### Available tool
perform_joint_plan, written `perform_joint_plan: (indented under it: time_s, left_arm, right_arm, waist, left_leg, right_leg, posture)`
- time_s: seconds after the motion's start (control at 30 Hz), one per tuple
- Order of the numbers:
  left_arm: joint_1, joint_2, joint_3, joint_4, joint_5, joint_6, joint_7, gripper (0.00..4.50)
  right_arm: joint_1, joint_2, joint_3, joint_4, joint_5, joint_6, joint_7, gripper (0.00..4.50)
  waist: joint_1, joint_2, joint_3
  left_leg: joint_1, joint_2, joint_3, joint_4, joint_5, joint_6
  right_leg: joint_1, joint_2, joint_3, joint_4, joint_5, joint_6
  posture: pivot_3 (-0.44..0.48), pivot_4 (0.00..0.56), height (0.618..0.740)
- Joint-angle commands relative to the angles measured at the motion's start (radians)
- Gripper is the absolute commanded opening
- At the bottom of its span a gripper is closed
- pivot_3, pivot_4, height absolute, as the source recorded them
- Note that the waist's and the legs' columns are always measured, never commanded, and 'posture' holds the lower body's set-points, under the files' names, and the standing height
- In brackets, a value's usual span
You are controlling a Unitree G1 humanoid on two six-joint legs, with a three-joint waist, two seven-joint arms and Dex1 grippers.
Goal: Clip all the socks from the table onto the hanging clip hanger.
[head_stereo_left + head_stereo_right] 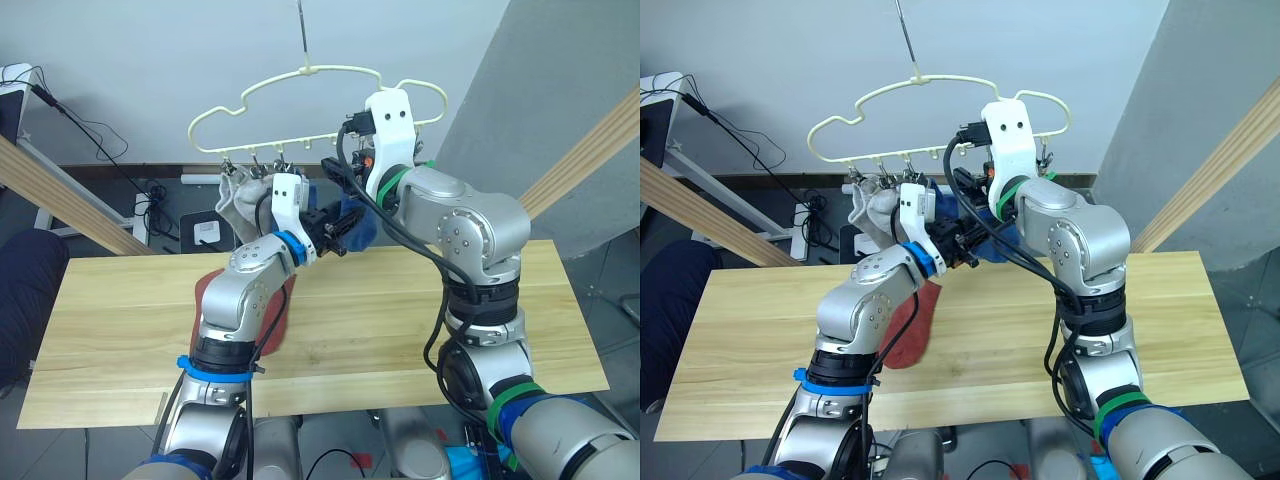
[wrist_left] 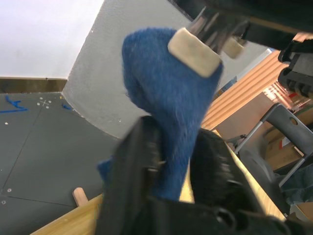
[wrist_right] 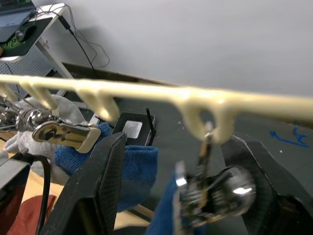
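One blue sock (image 2: 166, 112) pinched in left pincer (image 2: 176, 171), seemingly clipped

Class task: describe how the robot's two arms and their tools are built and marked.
Both arms are silver-grey metal with rounded joints and white wrist housings. The left arm wears blue bands, the right arm green bands and loose black cables. Each tool has two black fingers, as on the left tool.

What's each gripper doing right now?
Left gripper: shut on the blue sock.
Right gripper: open, fingers either side of a clip on the hanger.
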Motion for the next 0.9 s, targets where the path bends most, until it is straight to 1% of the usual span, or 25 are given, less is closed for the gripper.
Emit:
perform_joint_plan:
  time_s: [0.03,0.07,0.27,0.5,0.6,0.7,0.83,0.87,0.9]
  left_arm:
    - [0.004,0.002,-0.014,-0.047,-0.013,-0.003,-0.002,2.65]
    - [0.02,0.017,-0.015,-0.069,-0.014,0.006,-0.006,2.93]
    - [0.123,0.11,-0.008,-0.208,-0.041,0.056,-0.037,2.93]
    - [0.208,0.184,0.014,-0.319,-0.084,0.088,-0.042,2.93]
    - [0.269,0.239,0.061,-0.411,-0.123,0.088,-0.062,2.93]
    - [0.296,0.286,0.111,-0.454,-0.172,0.086,-0.088,2.93]
    - [0.294,0.354,0.19,-0.479,-0.252,0.105,-0.127,2.93]
    - [0.284,0.37,0.213,-0.478,-0.278,0.117,-0.13,2.93]
    - [0.276,0.403,0.255,-0.479,-0.324,0.123,-0.16,2.93]
  right_arm:
    - [-0.016,0.009,-0.022,-0.062,0.023,0.011,0.005,3.1]
    - [-0.013,0.009,-0.031,-0.08,0.029,0.032,0.005,3.1]
    - [0.012,0.019,-0.072,-0.199,0.056,0.167,-0.011,3.1]
    - [0.032,0.016,-0.108,-0.301,0.054,0.287,-0.011,3.1]
    - [0.054,-0.013,-0.139,-0.386,0.051,0.369,-0.003,3.1]
    - [0.08,-0.026,-0.15,-0.445,0.053,0.397,-0.007,3.1]
    - [0.132,-0.047,-0.138,-0.516,0.049,0.397,-0.024,3.1]
    - [0.145,-0.052,-0.133,-0.528,0.048,0.397,-0.028,3.1]
    - [0.162,-0.057,-0.124,-0.543,0.043,0.397,-0.032,3.1]
  waist:
    - [0.0,0.0,0.0]
    - [0.0,0.0,0.0]
    - [-0.009,0.0,0.0]
    - [-0.021,0.0,0.0]
    - [-0.023,0.0,0.0]
    - [-0.023,0.0,0.0]
    - [-0.026,0.0,0.0]
    - [-0.026,0.0,0.0]
    - [-0.027,0.0,0.0]
  left_leg:
    - [0.0,0.0,0.0,0.0,0.0,0.0]
    - [0.0,0.0,0.0,0.0,0.0,0.0]
    - [0.0,0.001,0.0,0.0,0.0,0.0]
    - [0.0,0.0,-0.001,0.0,0.0,0.0]
    - [0.0,0.001,-0.001,0.0,0.0,0.0]
    - [0.0,0.001,0.0,-0.001,0.0,0.0]
    - [0.0,0.0,0.0,-0.001,0.0,0.0]
    - [0.0,0.0,0.0,0.0,0.0,0.0]
    - [0.0,0.0,0.0,0.0,0.0,0.0]
  right_leg:
    - [0.0,0.0,0.0,0.0,0.0,0.0]
    - [0.0,0.0,0.0,0.0,0.0,0.0]
    - [0.0,0.0,0.0,0.0,0.0,0.0]
    - [0.0,0.0,0.0,0.0,0.0,0.0]
    - [0.0,0.0,0.0,0.0,0.0,0.0]
    - [0.0,0.0,0.0,-0.001,0.0,0.0]
    - [0.0,0.0,0.001,-0.001,0.0,0.001]
    - [0.0,0.0,0.001,-0.001,0.0,0.001]
    - [0.0,0.0,0.001,-0.001,-0.001,0.001]
  posture:
    - [-0.21,0.379,0.74]
    - [-0.21,0.379,0.74]
    - [-0.219,0.377,0.74]
    - [-0.229,0.376,0.74]
    - [-0.236,0.37,0.74]
    - [-0.242,0.365,0.74]
    - [-0.245,0.36,0.74]
    - [-0.245,0.356,0.74]
    - [-0.247,0.353,0.74]
